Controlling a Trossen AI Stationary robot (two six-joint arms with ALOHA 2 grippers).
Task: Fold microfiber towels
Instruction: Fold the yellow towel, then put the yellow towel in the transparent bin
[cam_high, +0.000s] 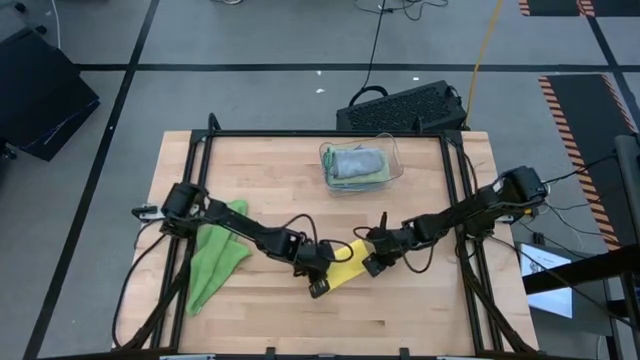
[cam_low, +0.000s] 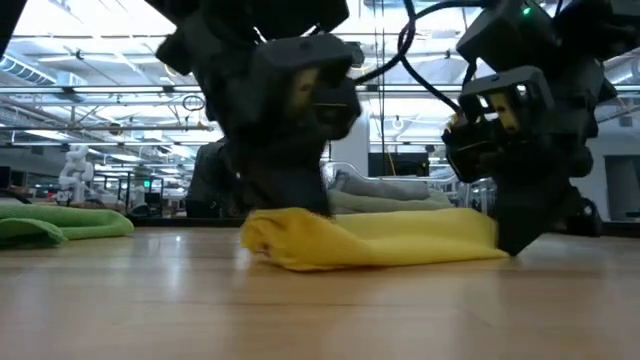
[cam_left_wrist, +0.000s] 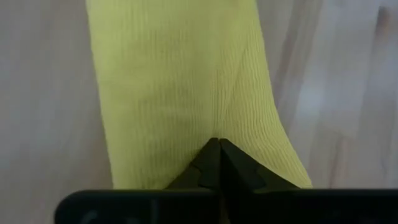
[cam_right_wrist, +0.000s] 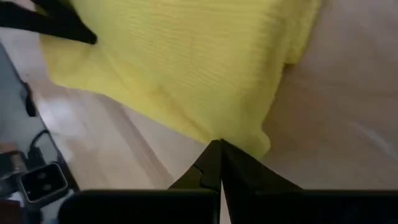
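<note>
A yellow towel (cam_high: 347, 263) lies folded on the wooden table near its middle, a low flat strip (cam_low: 385, 240) in the low view. My left gripper (cam_high: 319, 277) is shut at its near left end and my right gripper (cam_high: 371, 259) is shut at its right end. Both point slanting down. A green towel lies crumpled at the table's left, under the left arm. My left gripper pinches the yellow towel's end (cam_left_wrist: 217, 134) between its two shut fingertips, slanting down from the table's left. Creases in the cloth run together at the tips. The rest of the towel lies on the table; one layer or several, I cannot tell. My right gripper has its shut fingertips on the yellow towel's edge (cam_right_wrist: 231, 135), close to a corner, slanting down from the table's right. That end sits low at the table top (cam_low: 490, 240), and the towel lies slack between the two grippers.
A clear plastic bin (cam_high: 392, 150) with folded grey and green cloths (cam_high: 356, 163) stands at the far middle of the table. Bare wood lies along the near edge and at the far left. Black rails (cam_high: 462, 190) frame the table's sides.
</note>
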